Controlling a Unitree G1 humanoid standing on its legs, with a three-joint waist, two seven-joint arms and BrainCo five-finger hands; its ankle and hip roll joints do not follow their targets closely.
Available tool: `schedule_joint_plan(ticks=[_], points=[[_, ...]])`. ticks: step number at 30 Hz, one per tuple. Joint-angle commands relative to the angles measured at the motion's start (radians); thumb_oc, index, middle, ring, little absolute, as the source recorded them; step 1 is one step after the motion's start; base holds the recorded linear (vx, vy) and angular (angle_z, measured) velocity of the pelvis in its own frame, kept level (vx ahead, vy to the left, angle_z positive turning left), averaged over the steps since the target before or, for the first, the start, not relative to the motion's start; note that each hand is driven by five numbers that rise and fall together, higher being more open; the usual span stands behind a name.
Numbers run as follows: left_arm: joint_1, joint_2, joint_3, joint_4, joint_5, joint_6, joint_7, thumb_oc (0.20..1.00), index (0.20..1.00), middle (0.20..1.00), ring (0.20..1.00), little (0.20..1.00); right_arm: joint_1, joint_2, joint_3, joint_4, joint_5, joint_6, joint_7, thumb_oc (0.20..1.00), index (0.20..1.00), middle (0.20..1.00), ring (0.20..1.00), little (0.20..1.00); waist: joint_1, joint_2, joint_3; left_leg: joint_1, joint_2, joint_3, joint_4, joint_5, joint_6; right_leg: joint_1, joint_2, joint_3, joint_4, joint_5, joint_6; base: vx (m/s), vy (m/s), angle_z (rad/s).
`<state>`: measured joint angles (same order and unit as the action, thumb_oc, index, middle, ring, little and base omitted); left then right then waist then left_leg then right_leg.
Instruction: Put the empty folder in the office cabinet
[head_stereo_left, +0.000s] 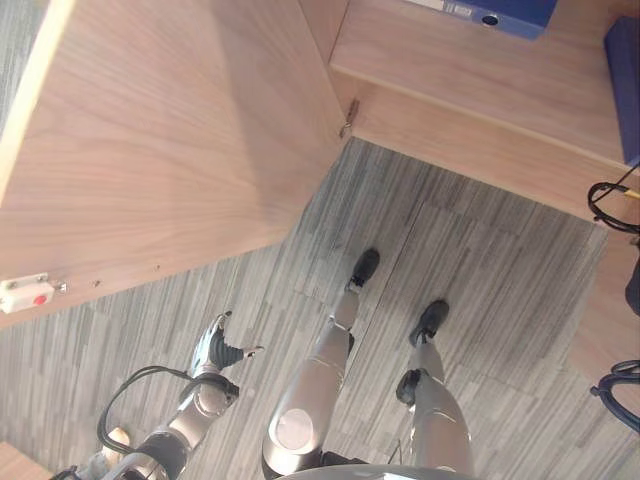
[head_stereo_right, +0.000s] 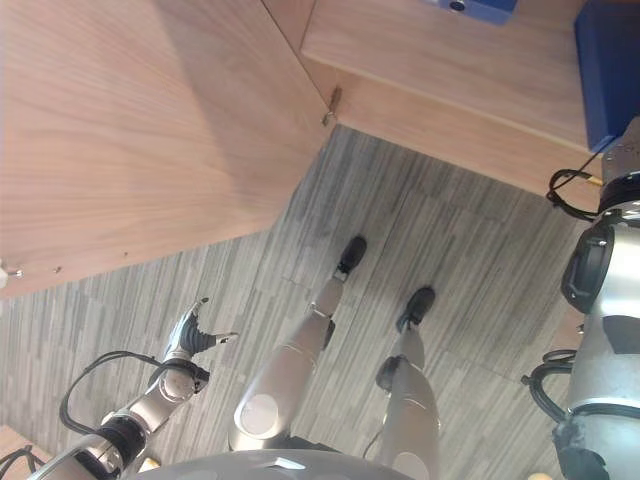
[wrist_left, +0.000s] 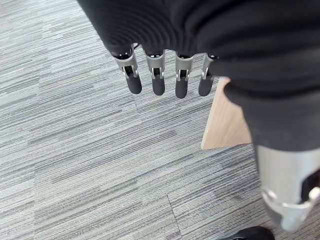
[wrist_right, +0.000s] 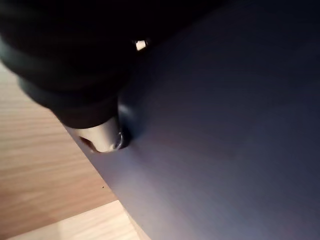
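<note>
Hanging low over the grey carpet (wrist_left: 90, 150), left hand (head_stereo_left: 218, 350) with fingers (wrist_left: 158, 84) straight, holding nothing. Pressing a digit of the right hand (wrist_right: 102, 135) against the blue folder (head_stereo_right: 605, 70) at the cabinet shelf (head_stereo_right: 440, 60); grip impossible to tell.

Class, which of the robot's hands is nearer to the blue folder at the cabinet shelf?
The right. The right hand is pressed against the blue folder at the cabinet shelf. The left hand hangs low over the carpet, far from it.
</note>
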<state>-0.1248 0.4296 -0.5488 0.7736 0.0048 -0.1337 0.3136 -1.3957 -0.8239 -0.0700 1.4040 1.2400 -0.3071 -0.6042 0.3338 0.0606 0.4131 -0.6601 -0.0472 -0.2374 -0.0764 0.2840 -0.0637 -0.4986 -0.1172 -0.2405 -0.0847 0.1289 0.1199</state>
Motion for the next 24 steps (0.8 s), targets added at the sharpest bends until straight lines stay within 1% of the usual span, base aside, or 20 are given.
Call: schedule_joint_plan(ticks=[1,7,9,10,11,12,13,14,15,16,17,18,19,20,21,22,23,24], points=[[0.006,0.059,0.019,0.004,-0.023,-0.016,0.023,1.0,1.0,1.0,1.0,1.0,-0.006,-0.096,0.13,-0.08,-0.065,-0.018,-0.003,0.2,0.2,0.2,0.2,0.2,-0.01,-0.062,-0.007,-0.026,-0.035,0.006,-0.011,-0.128,-0.056,0.097,-0.053,0.023,-0.003,-0.126,0.068,0.0,0.0,0.0],[0.001,0.063,0.03,-0.021,-0.042,-0.023,0.037,1.0,1.0,1.0,1.0,1.0,-0.067,-0.109,0.191,-0.055,-0.05,0.002,0.035,0.2,0.2,0.2,0.2,0.2,-0.006,-0.1,0.002,-0.055,-0.036,0.002,-0.011,-0.132,-0.052,0.076,-0.053,0.033,-0.003,-0.133,0.083,0.03,0.028,-0.01],[0.005,0.068,0.036,-0.03,-0.055,-0.023,0.039,1.0,1.0,1.0,1.0,1.0,-0.09,-0.1,0.21,-0.048,-0.044,-0.001,0.039,0.2,0.2,0.2,0.2,0.2,0.005,-0.122,0.008,-0.049,-0.032,-0.002,-0.011,-0.139,-0.04,0.083,-0.059,0.046,-0.003,-0.14,0.09,0.05,0.046,-0.03],[0.008,0.07,0.04,-0.031,-0.058,-0.022,0.041,1.0,1.0,1.0,1.0,1.0,-0.092,-0.1,0.21,-0.048,-0.043,-0.002,0.039,0.2,0.2,0.2,0.2,0.2,0.011,-0.129,0.01,-0.047,-0.032,-0.003,-0.008,-0.142,-0.034,0.089,-0.063,0.044,-0.003,-0.141,0.093,0.05,0.037,-0.06],[0.012,0.079,0.045,-0.032,-0.064,-0.017,0.039,1.0,1.0,1.0,1.0,1.0,-0.101,-0.097,0.214,-0.048,-0.043,-0.004,0.04,0.2,0.2,0.2,0.2,0.2,0.021,-0.139,0.018,-0.044,-0.034,0.005,0.002,-0.146,-0.025,0.101,-0.078,0.041,-0.003,-0.136,0.103,0.03,0.024,-0.12],[0.012,0.088,0.051,-0.033,-0.069,-0.014,0.037,1.0,1.0,1.0,1.0,1.0,-0.109,-0.096,0.216,-0.049,-0.038,-0.007,0.04,0.2,0.2,0.2,0.2,0.2,0.029,-0.144,0.023,-0.046,-0.031,0.008,0.01,-0.153,-0.016,0.115,-0.098,0.026,-0.003,-0.115,0.11,0.01,0.005,-0.1],[0.012,0.088,0.051,-0.033,-0.069,-0.014,0.037,1.0,1.0,1.0,1.0,1.0,-0.109,-0.096,0.216,-0.049,-0.038,-0.007,0.04,0.2,0.2,0.2,0.2,0.2,0.029,-0.144,0.023,-0.046,-0.031,0.008,0.01,-0.153,-0.016,0.115,-0.098,0.026,-0.003,-0.115,0.11,0.01,-0.035,-0.07],[0.007,0.097,0.052,-0.033,-0.069,-0.011,0.036,1.0,1.0,1.0,1.0,1.0,-0.123,-0.098,0.22,-0.047,-0.036,-0.009,0.039,0.2,0.2,0.2,0.2,0.2,0.039,-0.15,0.026,-0.054,-0.034,0.009,0.034,-0.172,-0.009,0.127,-0.115,0.014,-0.002,-0.104,0.108,0.01,-0.027,-0.04],[-0.004,0.109,0.058,-0.022,-0.075,-0.009,0.04,1.0,1.0,1.0,1.0,1.0,-0.138,-0.095,0.22,-0.046,-0.035,-0.01,0.038,0.2,0.2,0.2,0.2,0.2,0.049,-0.157,0.033,-0.062,-0.035,0.016,0.057,-0.187,-0.01,0.129,-0.133,-0.013,0.005,-0.086,0.107,0.01,-0.027,-0.04],[-0.004,0.109,0.058,-0.022,-0.075,-0.009,0.04,1.0,1.0,1.0,1.0,1.0,-0.138,-0.095,0.22,-0.046,-0.035,-0.01,0.038,0.2,0.2,0.2,0.2,0.2,0.049,-0.157,0.033,-0.062,-0.035,0.016,0.057,-0.187,-0.01,0.129,-0.133,-0.013,0.005,-0.086,0.107,0.0,-0.012,-0.06],[-0.01,0.115,0.065,-0.017,-0.085,-0.007,0.047,1.0,1.0,1.0,1.0,1.0,-0.148,-0.089,0.224,-0.046,-0.033,-0.015,0.036,0.2,0.2,0.2,0.2,0.2,0.059,-0.163,0.046,-0.065,-0.033,0.022,0.07,-0.193,-0.014,0.118,-0.141,-0.043,0.014,-0.072,0.106,0.0,0.0,0.0],[-0.01,0.115,0.065,-0.017,-0.085,-0.007,0.047,1.0,1.0,1.0,1.0,1.0,-0.148,-0.089,0.224,-0.046,-0.033,-0.015,0.036,0.2,0.2,0.2,0.2,0.2,0.059,-0.163,0.046,-0.065,-0.033,0.022,0.07,-0.193,-0.014,0.118,-0.141,-0.043,0.014,-0.072,0.106,0.02,-0.054,0.0],[-0.008,0.12,0.074,-0.012,-0.109,-0.008,0.046,1.0,1.0,1.0,1.0,1.0,-0.162,-0.085,0.239,-0.035,-0.029,-0.017,0.035,0.2,0.2,0.2,0.2,0.2,0.064,-0.172,0.062,-0.051,-0.027,0.025,0.066,-0.198,-0.02,0.079,-0.124,-0.078,0.004,-0.043,0.094,0.34,-0.069,0.02],[0.008,0.103,0.065,-0.014,-0.124,-0.008,0.034,1.0,1.0,1.0,1.0,1.0,-0.159,-0.102,0.253,-0.03,-0.021,-0.015,0.043,0.2,0.2,0.2,0.2,0.2,0.034,-0.134,0.07,0.025,-0.01,-0.002,0.071,-0.241,-0.009,-0.065,-0.083,-0.047,0.014,-0.008,0.099,0.46,-0.089,-0.15],[0.01,0.085,0.064,-0.011,-0.127,-0.004,0.03,1.0,1.0,1.0,1.0,1.0,-0.144,-0.128,0.243,-0.027,-0.008,-0.018,0.043,0.2,0.2,0.2,0.2,0.2,0.013,-0.107,0.08,0.077,-0.016,-0.015,0.108,-0.269,-0.005,-0.138,-0.076,-0.041,0.004,0.022,0.105,0.44,-0.046,-0.16],[0.01,0.085,0.064,-0.011,-0.127,-0.004,0.03,1.0,1.0,1.0,1.0,1.0,-0.144,-0.128,0.243,-0.027,-0.008,-0.018,0.043,0.2,0.2,0.2,0.2,0.2,0.013,-0.107,0.08,0.077,-0.016,-0.015,0.108,-0.269,-0.005,-0.138,-0.076,-0.041,0.004,0.022,0.105,0.05,0.006,-0.29],[0.009,0.083,0.059,-0.01,-0.126,-0.004,0.03,1.0,1.0,1.0,1.0,1.0,-0.14,-0.133,0.243,-0.027,-0.006,-0.018,0.046,0.2,0.2,0.2,0.2,0.2,0.014,-0.098,0.091,0.07,-0.023,-0.018,0.121,-0.26,-0.006,-0.141,-0.082,-0.058,0.009,0.041,0.099,0.03,-0.021,0.45],[0.007,0.065,0.058,-0.001,-0.138,-0.006,0.028,1.0,1.0,1.0,1.0,1.0,-0.121,-0.17,0.224,-0.019,0.009,-0.016,0.043,0.2,0.2,0.2,0.2,0.2,0.009,-0.072,0.101,0.103,-0.026,-0.04,0.144,-0.278,-0.006,-0.172,-0.086,-0.07,0.007,0.05,0.102,0.09,-0.106,0.69]])
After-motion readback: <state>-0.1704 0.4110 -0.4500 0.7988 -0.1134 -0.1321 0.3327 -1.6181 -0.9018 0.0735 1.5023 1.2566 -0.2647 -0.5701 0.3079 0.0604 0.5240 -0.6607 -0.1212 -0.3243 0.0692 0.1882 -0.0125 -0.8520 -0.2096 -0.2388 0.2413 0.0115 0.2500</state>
